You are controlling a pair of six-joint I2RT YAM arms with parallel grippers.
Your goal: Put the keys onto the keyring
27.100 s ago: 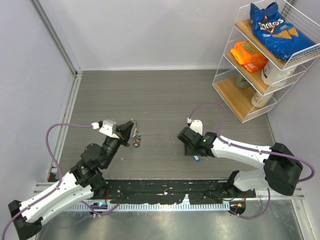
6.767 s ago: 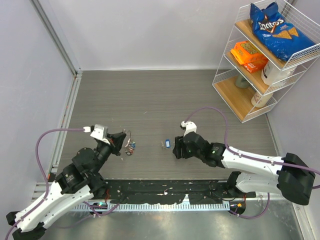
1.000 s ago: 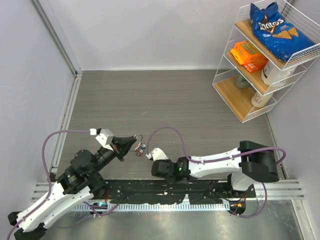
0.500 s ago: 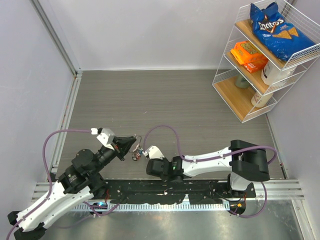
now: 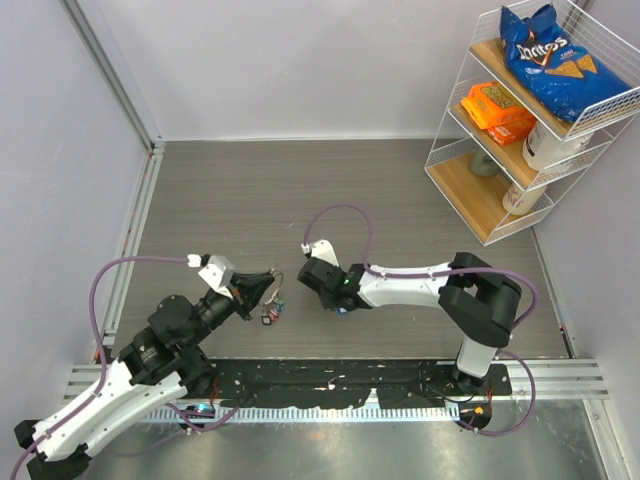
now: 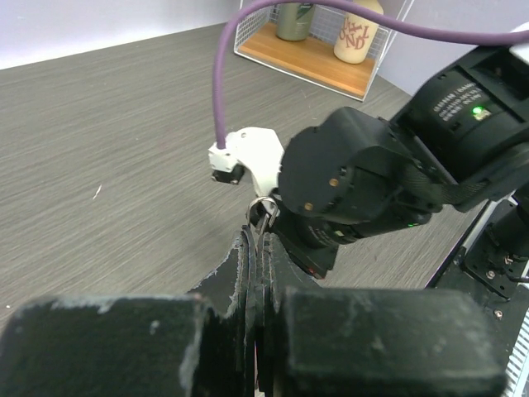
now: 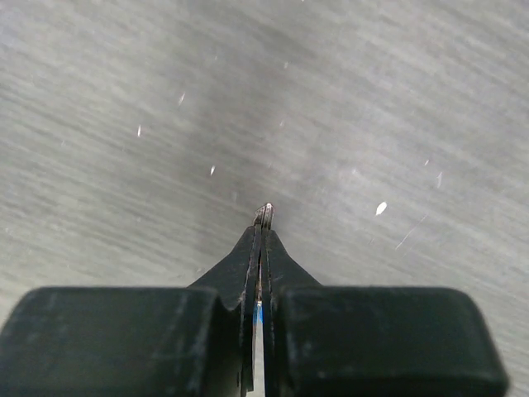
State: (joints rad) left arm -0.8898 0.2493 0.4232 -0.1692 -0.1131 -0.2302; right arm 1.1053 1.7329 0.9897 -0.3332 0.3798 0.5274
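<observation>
Keys (image 5: 272, 312) — small, red- and blue-headed — cluster by the thin silver keyring (image 6: 264, 213).

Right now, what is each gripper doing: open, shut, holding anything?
Left gripper: shut on the keyring, with keys hanging from it.
Right gripper: shut on a blue key.

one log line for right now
left gripper shut on keyring | right gripper shut on blue key | blue key not yet on keyring
</observation>
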